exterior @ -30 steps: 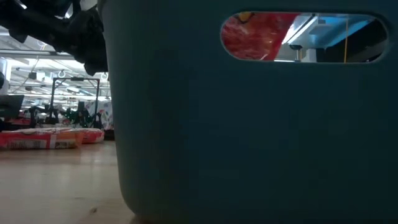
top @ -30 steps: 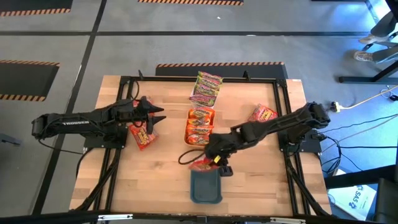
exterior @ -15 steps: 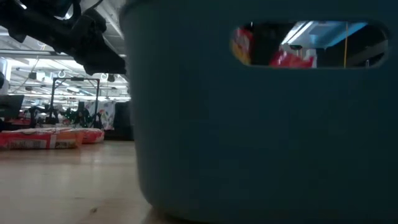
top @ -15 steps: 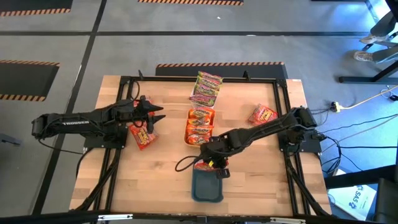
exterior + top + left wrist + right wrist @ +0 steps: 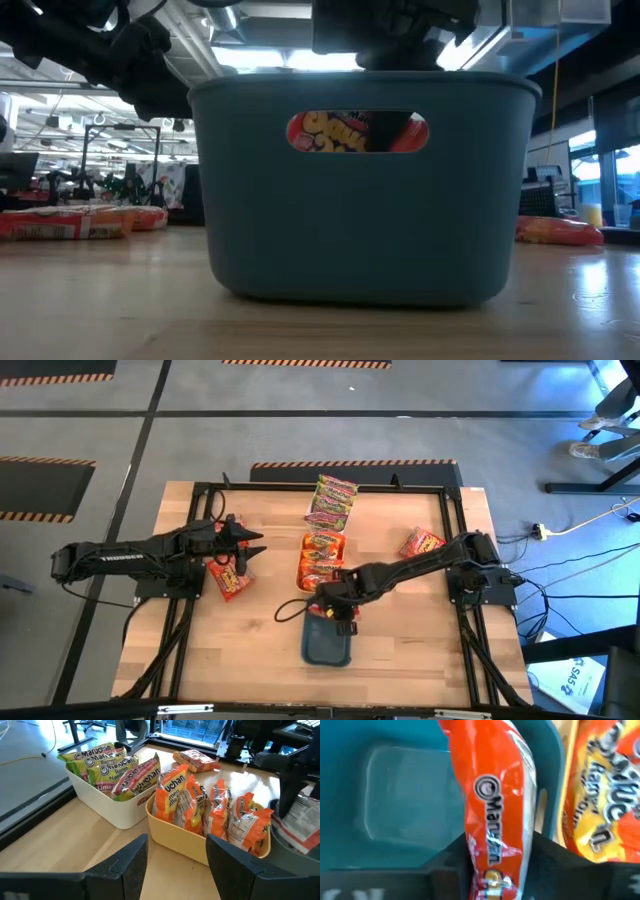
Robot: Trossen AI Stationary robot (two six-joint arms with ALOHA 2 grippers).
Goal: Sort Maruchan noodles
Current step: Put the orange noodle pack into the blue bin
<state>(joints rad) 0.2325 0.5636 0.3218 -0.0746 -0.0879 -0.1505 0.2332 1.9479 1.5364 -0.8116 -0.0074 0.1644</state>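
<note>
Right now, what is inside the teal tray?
The right gripper holds one red Maruchan packet upright in the teal tray, against its end nearest the orange tray. The tray floor in view is bare; the part beneath the packet is hidden.

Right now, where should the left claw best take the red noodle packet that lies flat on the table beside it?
Probably from straight above, closing across its narrower span near the middle. The red Maruchan packet lies flat on the table with nothing touching it, so no side gives room to slip underneath. The open left claw hovers close by.
</note>
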